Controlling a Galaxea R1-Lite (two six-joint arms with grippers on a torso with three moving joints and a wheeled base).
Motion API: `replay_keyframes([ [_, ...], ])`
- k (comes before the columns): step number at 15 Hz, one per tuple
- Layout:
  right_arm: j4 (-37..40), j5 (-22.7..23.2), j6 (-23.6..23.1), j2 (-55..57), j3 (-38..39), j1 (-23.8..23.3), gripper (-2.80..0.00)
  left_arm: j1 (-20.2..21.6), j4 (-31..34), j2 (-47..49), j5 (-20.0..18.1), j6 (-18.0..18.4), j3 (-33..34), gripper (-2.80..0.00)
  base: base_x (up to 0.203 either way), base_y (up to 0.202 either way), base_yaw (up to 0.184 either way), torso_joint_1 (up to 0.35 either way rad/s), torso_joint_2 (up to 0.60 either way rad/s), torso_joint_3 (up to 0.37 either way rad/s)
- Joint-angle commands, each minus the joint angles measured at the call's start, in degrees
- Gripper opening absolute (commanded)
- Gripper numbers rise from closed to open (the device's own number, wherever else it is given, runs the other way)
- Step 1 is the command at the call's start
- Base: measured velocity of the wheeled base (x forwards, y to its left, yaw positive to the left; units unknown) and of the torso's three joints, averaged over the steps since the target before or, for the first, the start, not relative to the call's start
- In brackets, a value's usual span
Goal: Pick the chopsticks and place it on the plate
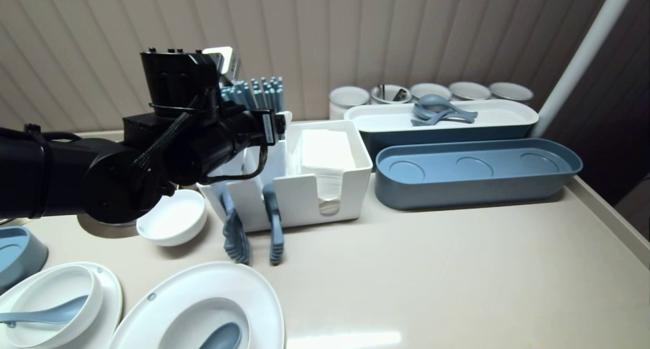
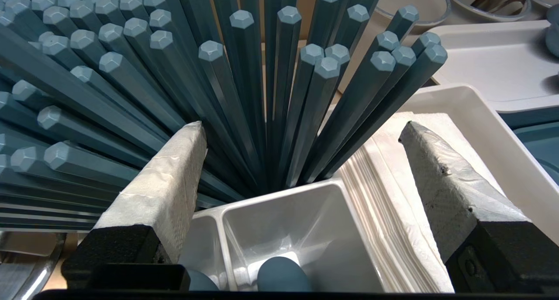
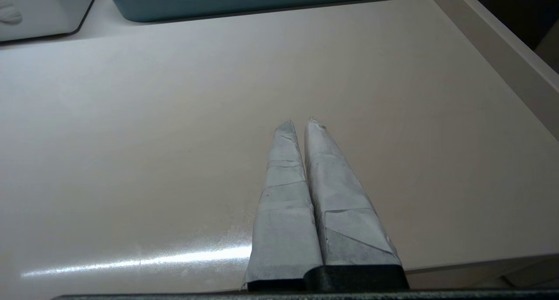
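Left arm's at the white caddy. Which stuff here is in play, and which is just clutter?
In play:
- left gripper, open by the chopsticks
- white caddy holding them

Lying about:
- napkins, forks, small bowl, plates
- blue tray, spoons, jars
- right gripper, shut above the table

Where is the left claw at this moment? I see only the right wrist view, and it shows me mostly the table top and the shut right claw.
Observer: The left claw is above the white organizer, at its bundle of blue chopsticks.
Operator: Does it hold any of them?
Observer: No. Its fingers stand wide open, and the chopsticks fan out beyond them.
Operator: What is next to the chopsticks?
Observer: A stack of white napkins fills the neighbouring compartment.
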Motion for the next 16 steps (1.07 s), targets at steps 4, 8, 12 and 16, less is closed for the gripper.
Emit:
replay_keyframes([
  [4,0.0,0.0,0.0,0.0,0.0,0.0,-2.8,-0.1,-0.6,0.3,0.2,-0.3,0.0,-2.8,0.0,0.0,0.0,0.0,0.0,0.0],
  [8,0.0,0.0,0.0,0.0,0.0,0.0,-2.8,0.0,-0.6,0.6,0.3,-0.4,-0.4,-2.8,0.0,0.0,0.0,0.0,0.0,0.0],
  [12,0.0,0.0,0.0,0.0,0.0,0.0,-2.8,0.0,-0.6,-0.4,0.2,-0.4,-0.4,-2.8,0.0,0.0,0.0,0.0,0.0,0.0],
  [16,0.0,0.0,0.0,0.1,0.0,0.0,-2.8,-0.1,-0.6,-1.8,0.2,-0.4,-0.5,-2.8,0.0,0.0,0.0,0.0,0.0,0.0],
])
